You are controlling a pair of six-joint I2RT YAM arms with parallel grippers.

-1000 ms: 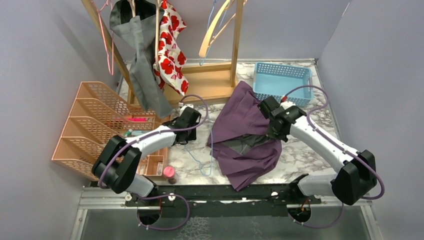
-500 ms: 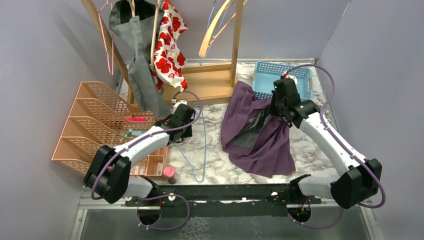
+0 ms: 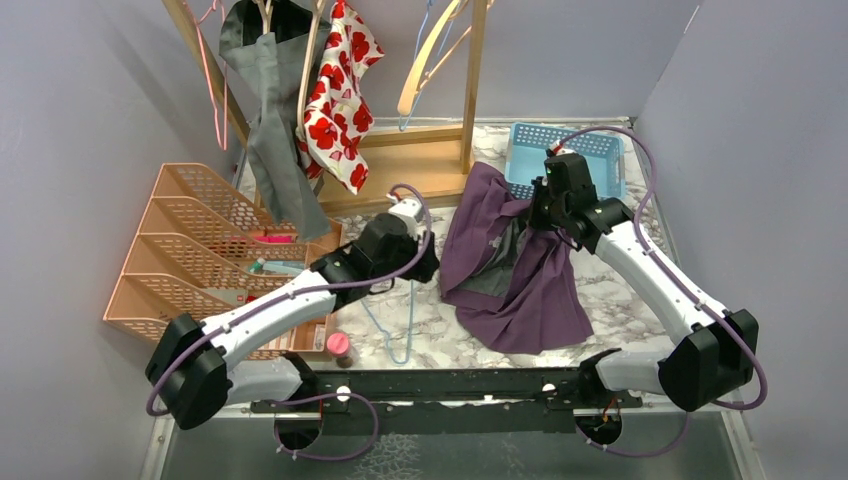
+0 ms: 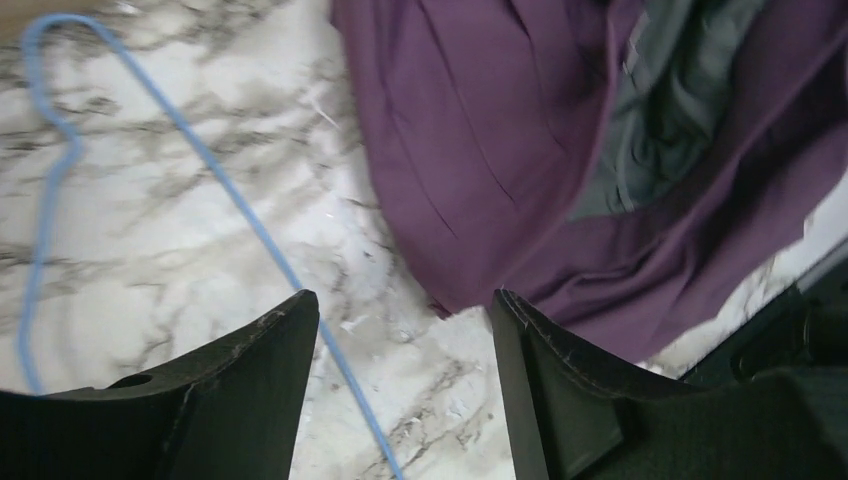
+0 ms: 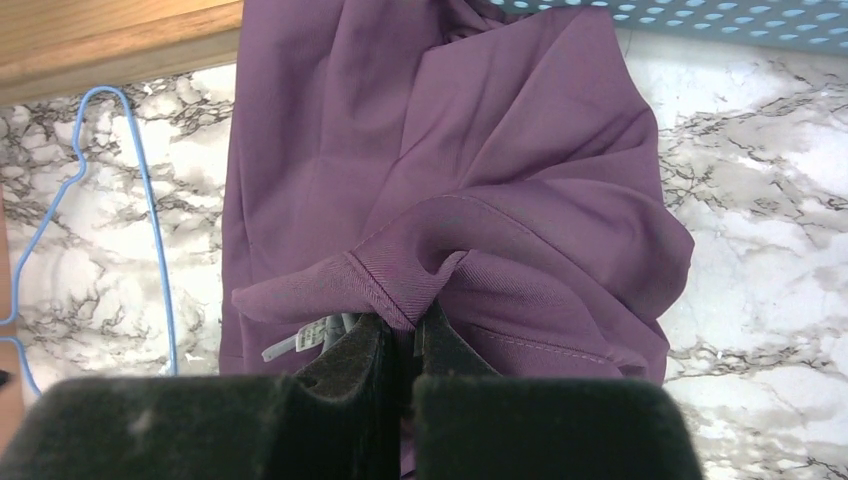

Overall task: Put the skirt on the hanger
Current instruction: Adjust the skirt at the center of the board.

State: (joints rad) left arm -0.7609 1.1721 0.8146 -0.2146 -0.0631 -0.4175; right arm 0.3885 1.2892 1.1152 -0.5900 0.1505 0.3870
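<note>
The step in hand is getting both hands on the skirt; it is not on the hanger yet. The right hand [image 5: 412,330] is clamped tight on a fold at the skirt's [image 3: 530,290] hem or waistband edge, beside a small sewn-in label, and holds that edge raised at the far right, just near of the blue basket [image 3: 600,150]. The rest of the purple cloth hangs down and spreads over the tabletop [image 3: 440,335] to the near side, with its grey lining showing.

The left hand [image 4: 402,300] stands well open with nothing between its fingers. It hovers above the marble between the skirt's left edge and the blue wire hanger [image 4: 250,215], which lies flat on the tabletop to the left of the skirt and apart from it.

The next move probably falls to the left hand: go to the skirt's other edge, close on it and lift it. The right hand's grip has to hold the waist up meanwhile.
</note>
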